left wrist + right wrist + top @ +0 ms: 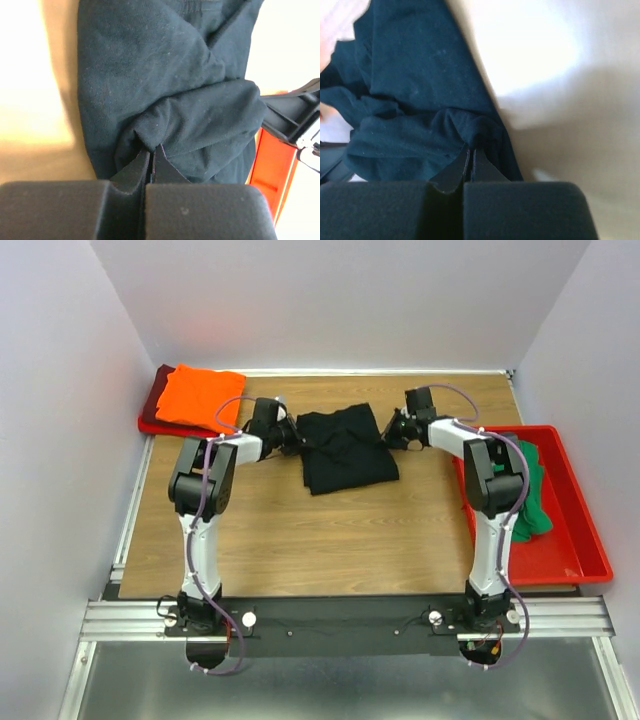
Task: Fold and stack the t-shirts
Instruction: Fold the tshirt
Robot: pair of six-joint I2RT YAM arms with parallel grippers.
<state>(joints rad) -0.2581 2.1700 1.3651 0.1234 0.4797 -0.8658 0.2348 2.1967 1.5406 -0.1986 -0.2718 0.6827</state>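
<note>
top external view: a black soft cloth t-shirt (345,450) lies crumpled and partly folded on the wooden worktop (330,540), around the middle of its far half, between the two arms. the left gripper (293,437) is at the shirt's left edge and the right gripper (392,430) at its right edge, both low over the worktop and reaching inward toward each other. the left wrist view shows the left gripper's fingers (135,172) pressed together with a bunched fold of the black cloth pinched at their tips. the right wrist view shows the same on the other side: the right gripper's fingers (451,175) are closed on a gathered ridge of the black cloth. at the far left corner of the worktop a bright orange folded t-shirt (200,395) sits on top of a dark red t-shirt (162,378), of which only a strip shows along the far left side. a brighter red edge (150,425) peeks out beneath them; whether it is a tray or more cloth cannot be told. along the right edge of the worktop stands a red plastic bin (580,540), and a green cloth t-shirt (535,490) lies loose and rumpled inside it, against the wall nearest the right arm and partly hidden behind that arm.
</note>
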